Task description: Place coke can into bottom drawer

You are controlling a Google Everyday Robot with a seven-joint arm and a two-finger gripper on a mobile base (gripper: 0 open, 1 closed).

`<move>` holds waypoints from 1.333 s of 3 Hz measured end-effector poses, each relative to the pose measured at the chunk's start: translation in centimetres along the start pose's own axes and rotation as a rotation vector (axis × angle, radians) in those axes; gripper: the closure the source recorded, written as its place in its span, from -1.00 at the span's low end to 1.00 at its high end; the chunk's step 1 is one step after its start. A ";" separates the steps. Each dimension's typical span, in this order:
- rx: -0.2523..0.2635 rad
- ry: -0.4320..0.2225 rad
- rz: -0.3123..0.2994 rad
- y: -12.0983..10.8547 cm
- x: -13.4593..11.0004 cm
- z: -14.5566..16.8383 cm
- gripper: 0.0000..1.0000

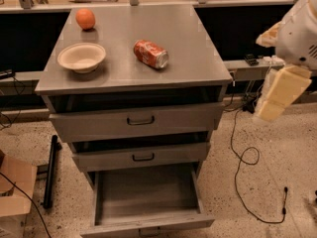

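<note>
The coke can (151, 54) lies on its side on the grey cabinet top (198, 58), right of centre. The bottom drawer (148, 195) is pulled open at the cabinet's foot, and its tray holds nothing. The two upper drawers (141, 120) are pushed in, or nearly so. My gripper (278, 94), cream-coloured under a white arm housing, hangs in the air to the right of the cabinet, higher than the top drawer and well apart from the can. It holds nothing that I can see.
A white bowl (81, 57) and an orange (85, 19) sit on the left of the cabinet top. A black cable (245, 157) loops on the speckled floor at right. A cardboard box (15, 187) and a dark bar (49, 170) are at left.
</note>
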State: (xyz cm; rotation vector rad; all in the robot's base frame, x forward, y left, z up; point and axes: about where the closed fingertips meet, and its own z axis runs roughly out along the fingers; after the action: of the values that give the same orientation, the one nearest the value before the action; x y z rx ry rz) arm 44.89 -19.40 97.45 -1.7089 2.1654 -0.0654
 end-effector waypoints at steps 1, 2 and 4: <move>0.010 -0.116 -0.019 -0.7 -3.5 1.6 -1.00; 0.006 -0.233 -0.036 -2.1 -7.0 3.2 -1.00; -0.037 -0.347 -0.075 -4.2 -9.9 5.3 -1.00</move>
State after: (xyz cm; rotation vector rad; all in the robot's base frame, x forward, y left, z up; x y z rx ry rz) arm 52.38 -10.08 96.32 -1.6787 1.8593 0.2359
